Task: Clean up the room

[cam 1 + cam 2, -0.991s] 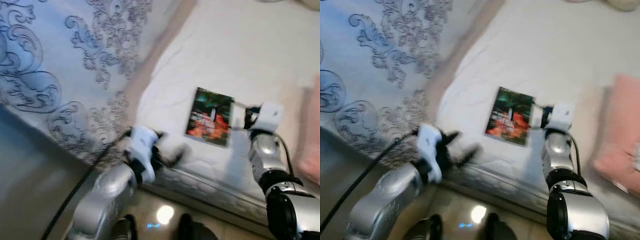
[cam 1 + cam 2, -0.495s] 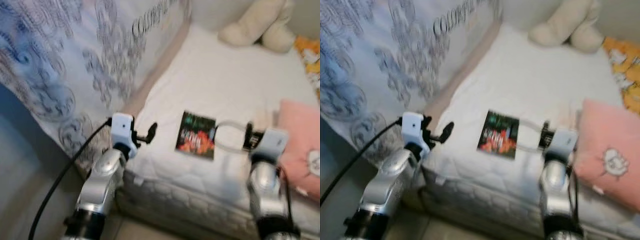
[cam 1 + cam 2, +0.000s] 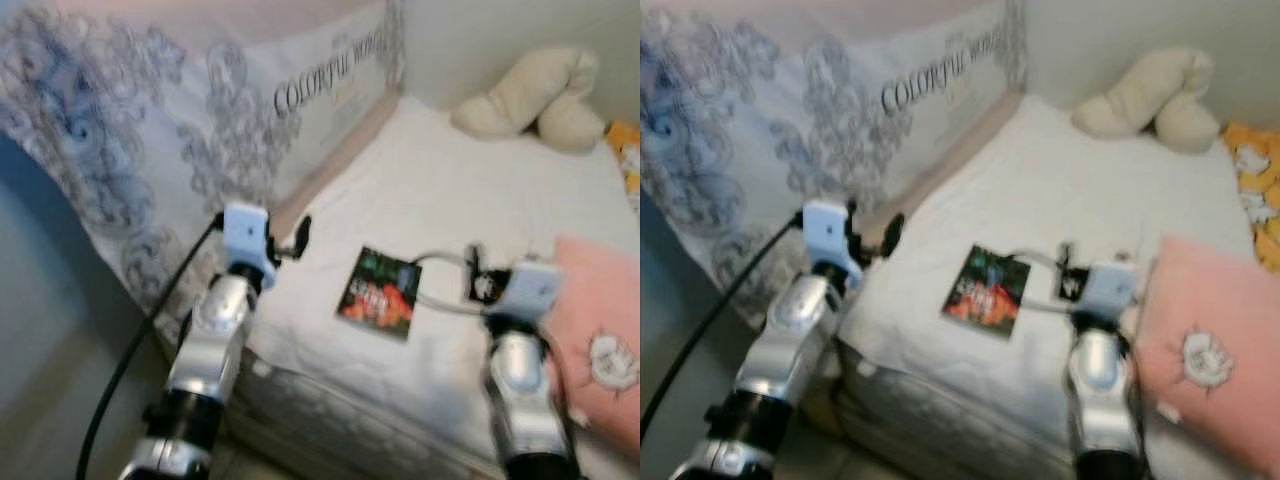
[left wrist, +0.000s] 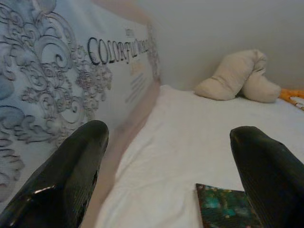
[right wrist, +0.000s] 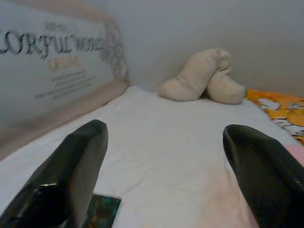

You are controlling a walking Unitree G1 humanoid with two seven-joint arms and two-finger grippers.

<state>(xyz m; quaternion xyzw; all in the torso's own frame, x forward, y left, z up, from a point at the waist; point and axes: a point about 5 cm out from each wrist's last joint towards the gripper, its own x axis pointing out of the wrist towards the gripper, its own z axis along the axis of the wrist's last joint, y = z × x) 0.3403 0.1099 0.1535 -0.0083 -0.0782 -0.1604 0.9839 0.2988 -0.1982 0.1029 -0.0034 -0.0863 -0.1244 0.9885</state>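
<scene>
The left gripper (image 3: pixel 290 240) is hovering, fingers apart, over the white bed's (image 3: pixel 470 170) near-left edge beside the patterned side panel (image 3: pixel 150 130). A dark, colourful book (image 3: pixel 378 293) is lying flat between both grippers. The right gripper (image 3: pixel 455 282), fingers spread, is hanging just beside it; a pink pillow (image 3: pixel 600 350) is lying further right.

Soft, even indoor light — eye views motion-blurred, wrist views sharper.

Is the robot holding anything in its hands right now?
No, nothing. Both the left gripper and the right gripper are open and empty above the bed. The book lies untouched on it.
</scene>
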